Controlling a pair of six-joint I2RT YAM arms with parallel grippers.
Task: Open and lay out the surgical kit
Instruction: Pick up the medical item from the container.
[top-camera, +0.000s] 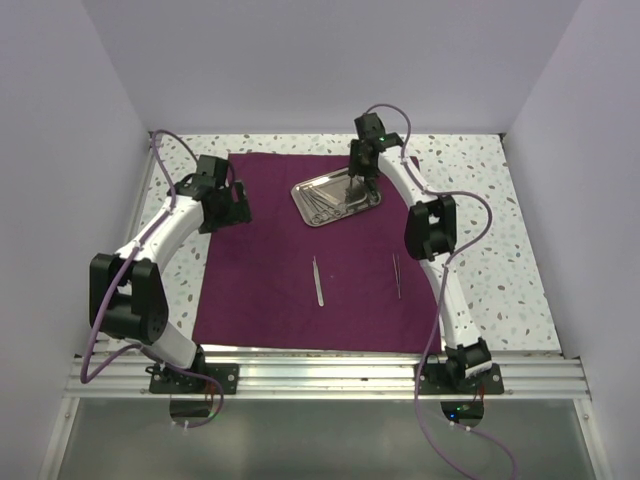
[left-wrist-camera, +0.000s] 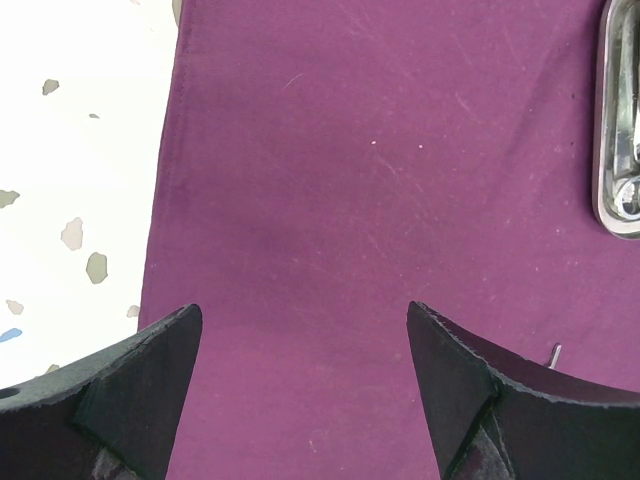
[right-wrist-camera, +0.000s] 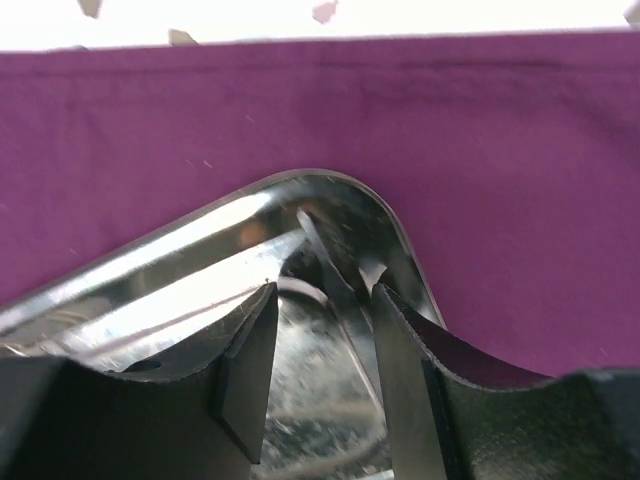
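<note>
The maroon cloth wrap (top-camera: 270, 270) lies opened flat on the speckled table (top-camera: 500, 220), covering most of its middle. The steel tray (top-camera: 298, 192) sits on the far part of the cloth, right of centre and turned at a slant, with several thin steel instruments (top-camera: 330, 203) piled inside it. Two more pieces lie on the cloth nearer the arms, well apart from each other: a pale slim tool (top-camera: 318, 282) near the middle and a darker slim tool (top-camera: 396, 275) to its right. The right gripper (right-wrist-camera: 325, 290) is down inside the tray, its fingers partly spread, with a thin steel shaft running between them close to one finger; whether it touches is unclear. The left gripper (left-wrist-camera: 305, 315) hangs over bare cloth at the far left, left of the tray, spread wide with nothing between its fingers.
</note>
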